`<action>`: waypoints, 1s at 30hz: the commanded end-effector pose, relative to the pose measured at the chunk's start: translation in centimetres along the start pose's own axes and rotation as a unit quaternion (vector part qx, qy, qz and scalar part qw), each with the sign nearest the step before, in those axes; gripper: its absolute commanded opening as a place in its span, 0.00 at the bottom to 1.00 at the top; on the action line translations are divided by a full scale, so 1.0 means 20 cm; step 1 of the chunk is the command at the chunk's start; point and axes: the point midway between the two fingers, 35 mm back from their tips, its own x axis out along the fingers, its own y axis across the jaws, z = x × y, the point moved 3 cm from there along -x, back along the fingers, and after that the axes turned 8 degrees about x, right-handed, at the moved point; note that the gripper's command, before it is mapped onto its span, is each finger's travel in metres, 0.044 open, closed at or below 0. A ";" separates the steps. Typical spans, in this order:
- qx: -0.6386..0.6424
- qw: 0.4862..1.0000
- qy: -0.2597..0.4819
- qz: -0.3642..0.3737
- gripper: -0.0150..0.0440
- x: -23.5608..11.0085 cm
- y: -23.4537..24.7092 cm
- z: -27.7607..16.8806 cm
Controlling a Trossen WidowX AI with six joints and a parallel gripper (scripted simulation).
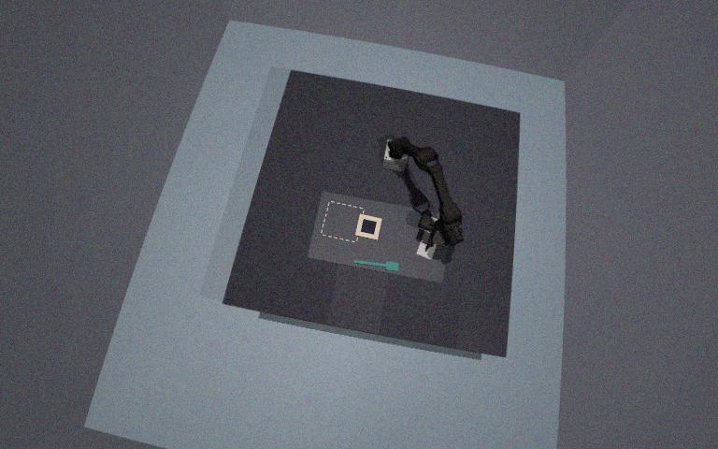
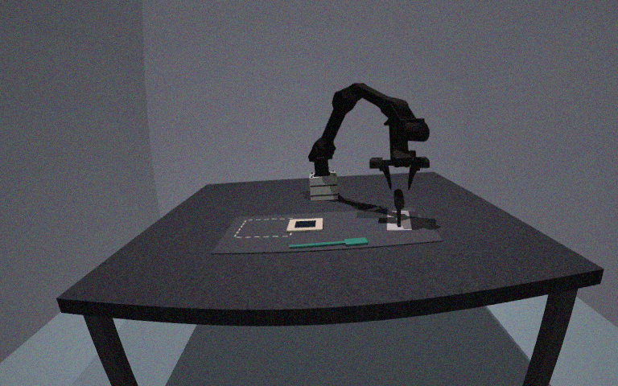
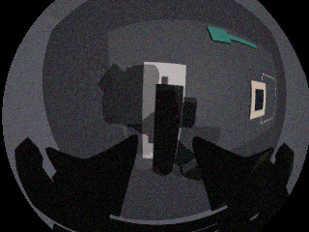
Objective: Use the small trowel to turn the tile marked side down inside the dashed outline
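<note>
The cream tile (image 1: 368, 226) (image 2: 304, 224) (image 3: 259, 99) lies on the grey mat (image 1: 338, 251) (image 2: 255, 245) with its dark marked square facing up. It sits just right of the dashed outline (image 1: 344, 202) (image 2: 264, 219), touching its right edge. The small trowel (image 1: 424, 250) (image 2: 398, 202) (image 3: 166, 123) rests at the mat's right end, its pale blade flat and its black handle standing up. My gripper (image 1: 431, 238) (image 2: 399, 186) (image 3: 166, 141) is open and points down. It hangs right over the handle, with the fingertips just above its top and nothing between them.
A green flat tool (image 1: 377, 263) (image 2: 327, 243) (image 3: 228, 37) lies along the mat's front edge. The arm's base (image 1: 393, 154) (image 2: 323, 185) stands behind the mat on the dark table (image 1: 317, 132) (image 2: 319, 281).
</note>
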 end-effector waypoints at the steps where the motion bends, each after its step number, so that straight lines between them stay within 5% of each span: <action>1: -0.004 1.000 0.006 -0.004 0.71 0.05 0.00 -0.01; 20: -0.004 1.000 0.006 -0.004 0.71 0.19 -0.01 -0.01; 24: -0.004 1.000 0.006 -0.004 0.53 0.19 -0.01 -0.01; 30: -0.004 1.000 0.006 -0.004 0.47 0.19 -0.01 -0.01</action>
